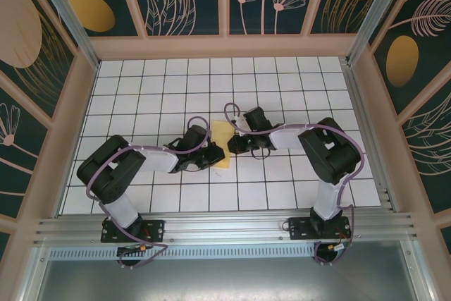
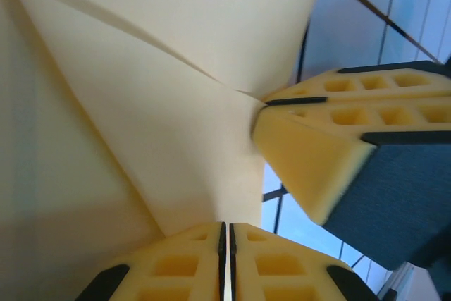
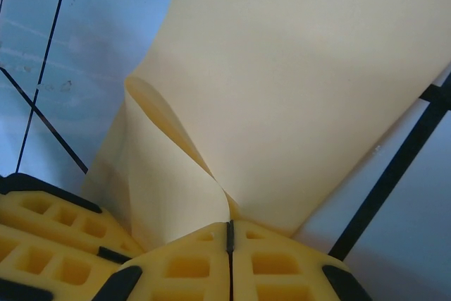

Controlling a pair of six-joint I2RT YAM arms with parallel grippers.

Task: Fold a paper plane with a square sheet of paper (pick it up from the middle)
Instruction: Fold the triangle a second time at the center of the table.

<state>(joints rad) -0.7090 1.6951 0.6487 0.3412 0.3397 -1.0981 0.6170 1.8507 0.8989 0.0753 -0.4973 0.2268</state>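
Roughly mid-frame in the top view: left gripper (image 1: 211, 155), fingers pressed together on the lower part of the square sheet of paper (image 1: 223, 143). Sheet spans the gap between both grippers, bowed, with a soft fold running toward each pinch. Right gripper (image 1: 237, 144) likewise clamped, paper between its pads, at the sheet's right edge. Judgement: very light, limp, creases readily, would tear if tugged apart. Best held gently at the edges, close to the fold line.

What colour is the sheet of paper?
The paper is pale yellow; clearest in the right wrist view.
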